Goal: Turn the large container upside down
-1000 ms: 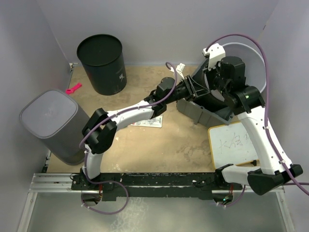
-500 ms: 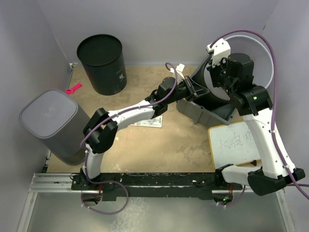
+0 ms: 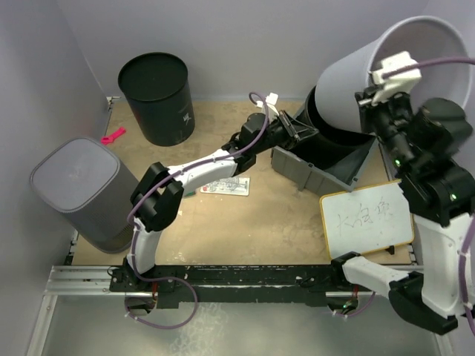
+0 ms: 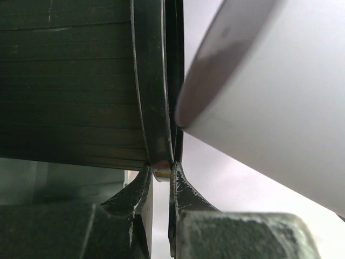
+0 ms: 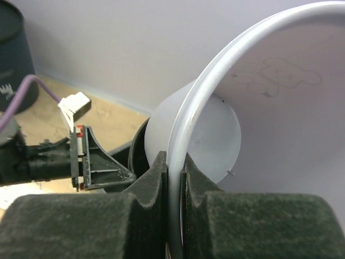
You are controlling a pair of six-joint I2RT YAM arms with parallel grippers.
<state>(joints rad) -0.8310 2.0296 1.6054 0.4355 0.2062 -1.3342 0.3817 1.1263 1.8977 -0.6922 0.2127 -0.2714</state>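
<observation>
The smooth white bucket (image 3: 356,67) has risen toward 1 o'clock, rim pinched by the right gripper (image 5: 173,162); left gripper (image 4: 161,171) pinches the ribbed black bin (image 4: 70,81); mottled tan tabletop (image 3: 282,215).

A robotics lab cell: plain grey walls (image 3: 245,37) box in a scuffed tan surface (image 3: 282,215), an aluminium rail (image 3: 74,278) along its near edge.
</observation>
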